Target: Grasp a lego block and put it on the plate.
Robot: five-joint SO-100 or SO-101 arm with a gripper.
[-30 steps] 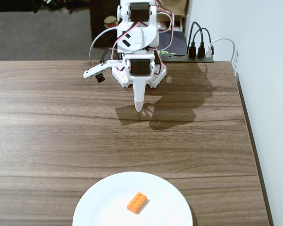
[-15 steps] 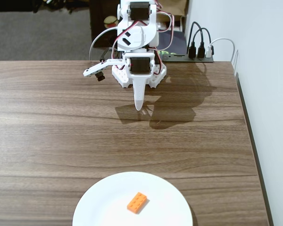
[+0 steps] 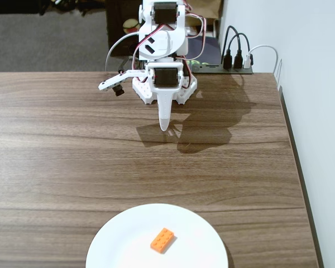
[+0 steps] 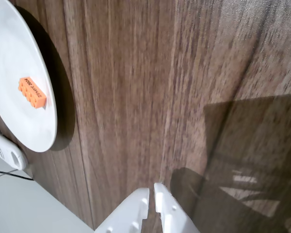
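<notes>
Pincer (image 3: pixel 165 126) hangs empty near the arm's base at the far side of the surface (image 3: pixel 56 156), its two white fingers drawn together to a bare slit, tips pointing down; the wrist view shows the tips (image 4: pixel 152 194) almost touching and nothing between them.

From there, in the fixed view, the brick (image 3: pixel 163 240) lies at six o'clock, well apart, with a broad stretch of bare wood between. It already rests flat, studs up, on the plate (image 3: pixel 117 245), a little toward one o'clock of the plate's middle. Its long axis runs on a diagonal, from about seven to one o'clock.

In the wrist view the plate (image 4: pixel 19 121) sits at ten o'clock from the fingertips, the brick (image 4: pixel 32 92) on it.

With the brick on the plate and the pincer clear of it, the task looks done. Any further reach would go straight toward six o'clock, with the wrist turned to meet that diagonal.
</notes>
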